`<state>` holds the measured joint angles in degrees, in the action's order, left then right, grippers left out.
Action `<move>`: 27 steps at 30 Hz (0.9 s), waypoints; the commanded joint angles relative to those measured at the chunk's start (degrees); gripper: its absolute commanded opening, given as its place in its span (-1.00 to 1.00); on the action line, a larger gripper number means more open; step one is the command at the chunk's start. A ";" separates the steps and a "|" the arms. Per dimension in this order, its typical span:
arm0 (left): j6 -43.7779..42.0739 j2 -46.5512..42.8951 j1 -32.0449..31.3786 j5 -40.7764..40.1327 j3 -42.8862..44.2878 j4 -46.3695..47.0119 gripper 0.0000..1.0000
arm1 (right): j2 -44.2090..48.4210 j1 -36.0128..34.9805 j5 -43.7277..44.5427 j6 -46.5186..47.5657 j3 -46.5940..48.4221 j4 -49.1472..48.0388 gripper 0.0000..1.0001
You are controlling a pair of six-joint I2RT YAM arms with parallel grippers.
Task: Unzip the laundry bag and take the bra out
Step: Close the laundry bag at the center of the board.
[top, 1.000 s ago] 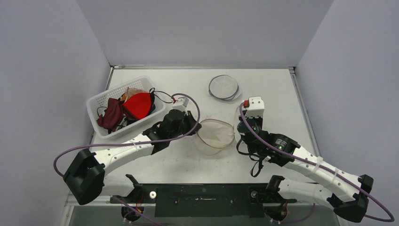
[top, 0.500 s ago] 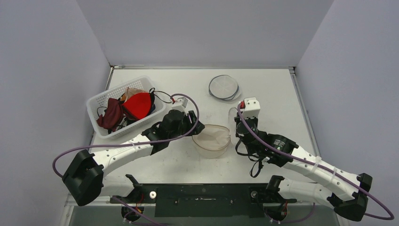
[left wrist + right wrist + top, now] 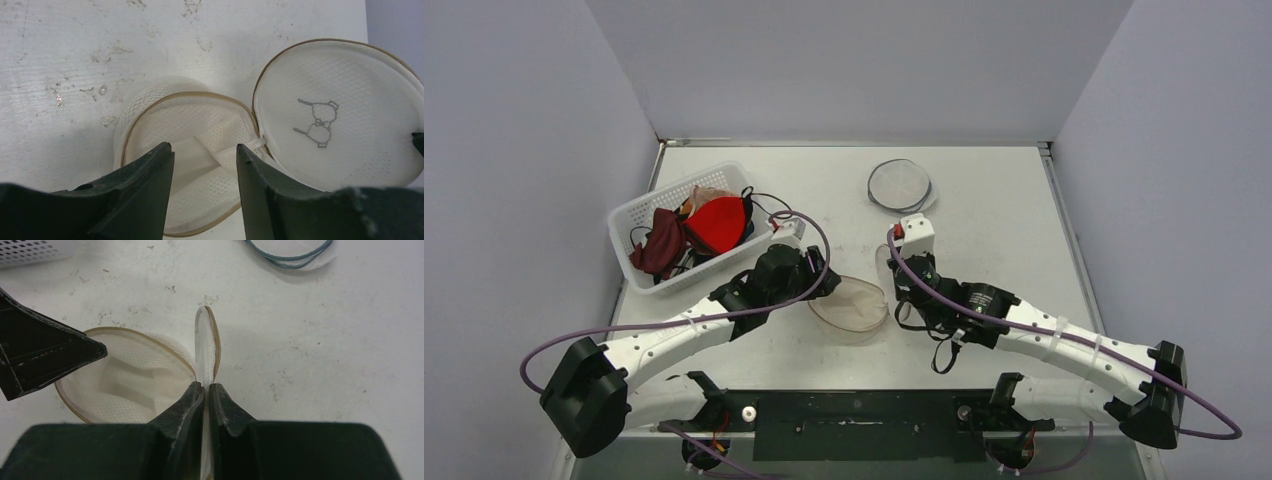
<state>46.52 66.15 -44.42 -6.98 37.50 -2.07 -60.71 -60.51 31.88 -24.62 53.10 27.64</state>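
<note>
There are two arms, two tools, two round mesh bags and one basket on the white surface.

The task's thing, a round cream mesh laundry bag edged in tan trim, sits near the middle of the surface, between the two tools. It is unzipped and spread like a clamshell. One half lies flat with its hollow facing up. The other half, its lid, stands upright at the right side, joined to it at one short stretch of rim. A small grey stitched bra outline marks the lid face turned toward the left tool. The two halves lie side by side, so the long axis runs left to right across the surface. A paler smooth fold shows inside the flat half; I cannot tell whether it is the bra.

The left tool is released, its fingers apart above the flat half, gripping nothing. The right tool is clenched on the lid's rim.

The second bag, a flat grey-rimmed mesh disc, lies farther back. The white slotted plastic basket at the left holds a red garment and a maroon garment.
</note>
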 commanded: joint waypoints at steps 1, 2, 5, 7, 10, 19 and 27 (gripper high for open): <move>0.07 -0.27 0.48 -0.70 0.12 -1.76 -0.08 | -1.42 -1.04 -1.50 0.37 2.00 -4.25 -0.89; -0.26 -0.75 0.48 -1.38 0.32 -3.19 -0.08 | -1.67 -1.22 -1.94 0.29 2.15 -4.57 -0.89; -1.25 -3.42 0.50 -4.86 1.14 -8.47 -0.07 | -2.21 -1.52 -2.94 0.06 2.26 -5.53 -0.89; -1.62 -6.04 0.57 -6.89 2.13 -12.44 -0.01 | -2.66 -1.70 -2.69 0.01 2.59 -5.53 -0.89; -1.63 -9.52 0.57 -8.18 2.44 -17.49 0.19 | -3.18 -2.02 -2.04 0.18 2.75 -5.34 -0.89; 1.21 -13.83 0.57 -4.00 -4.28 -18.59 0.14 | -2.47 -2.96 -3.29 0.53 1.31 -6.90 -0.89; 1.30 -9.49 0.59 -1.45 -6.47 -9.47 -0.66 | -2.75 -4.73 -5.84 0.38 1.20 -8.31 -0.89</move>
<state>47.77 55.37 -44.14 -9.74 30.44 -18.50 -63.70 -64.23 27.73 -24.27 53.25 22.68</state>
